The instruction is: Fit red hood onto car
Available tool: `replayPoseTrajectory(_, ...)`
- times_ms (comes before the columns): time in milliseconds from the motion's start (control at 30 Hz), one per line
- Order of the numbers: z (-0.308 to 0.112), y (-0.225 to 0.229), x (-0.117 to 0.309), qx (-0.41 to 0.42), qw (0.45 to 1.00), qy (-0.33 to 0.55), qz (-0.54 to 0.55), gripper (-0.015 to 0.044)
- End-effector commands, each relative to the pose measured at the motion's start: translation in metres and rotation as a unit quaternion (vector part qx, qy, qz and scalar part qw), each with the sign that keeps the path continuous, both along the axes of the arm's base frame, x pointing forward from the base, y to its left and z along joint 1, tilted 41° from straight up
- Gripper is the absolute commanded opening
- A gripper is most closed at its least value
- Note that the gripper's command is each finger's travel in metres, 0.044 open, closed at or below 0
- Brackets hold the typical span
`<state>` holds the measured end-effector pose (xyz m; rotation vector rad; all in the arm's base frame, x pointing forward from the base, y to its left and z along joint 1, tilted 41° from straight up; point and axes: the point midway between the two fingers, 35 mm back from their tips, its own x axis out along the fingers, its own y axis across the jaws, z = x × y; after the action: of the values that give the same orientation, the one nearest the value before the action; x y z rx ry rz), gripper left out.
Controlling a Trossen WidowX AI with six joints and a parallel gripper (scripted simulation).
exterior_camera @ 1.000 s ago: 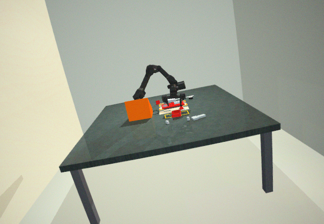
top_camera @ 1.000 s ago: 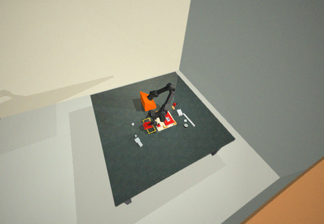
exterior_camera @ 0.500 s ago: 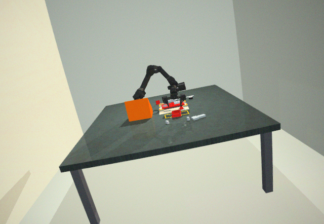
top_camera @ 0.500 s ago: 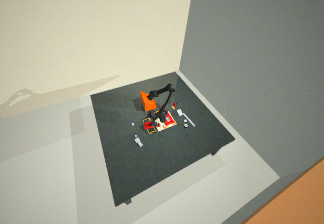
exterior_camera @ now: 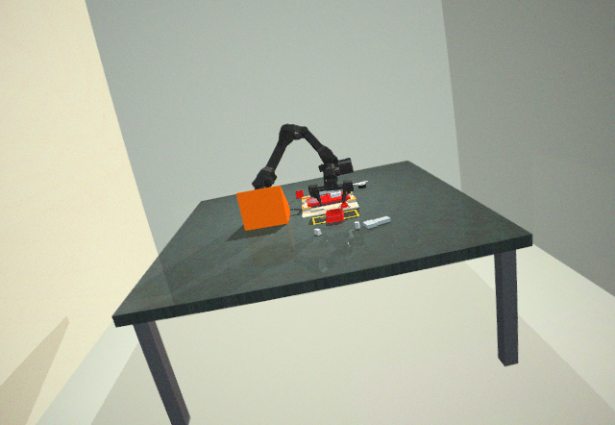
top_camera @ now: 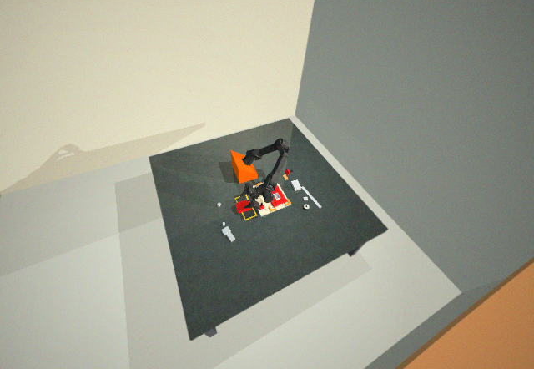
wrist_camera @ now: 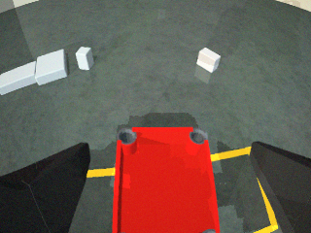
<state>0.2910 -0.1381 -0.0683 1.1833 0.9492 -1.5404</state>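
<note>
The red hood lies on the table across a yellow outline. Two grey-rimmed corner holes show at its far end in the wrist view; its near end is mostly cut off. My gripper is open and empty, pointing down, with one finger on each side of the hood and a gap to it on both sides. How high the fingertips stand is hard to tell. The red chassis sits in the cream jig beside the hood, with a grey engine block on it. The pegs are too small to make out.
An orange wedge stands near the arm's base. Pale blocks and a small white cube lie beyond the hood. A long white bar and a white ring lie past the jig.
</note>
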Motion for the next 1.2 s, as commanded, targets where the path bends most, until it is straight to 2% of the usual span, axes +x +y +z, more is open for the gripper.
replayPoseTrajectory(0,-0.002,0.002,0.001,-0.001,1.000,0.000,-0.001,0.0440)
replayPoseTrajectory(1167,-0.017,0.016,0.005,-0.002,1.000,-0.004,-0.001,0.0440)
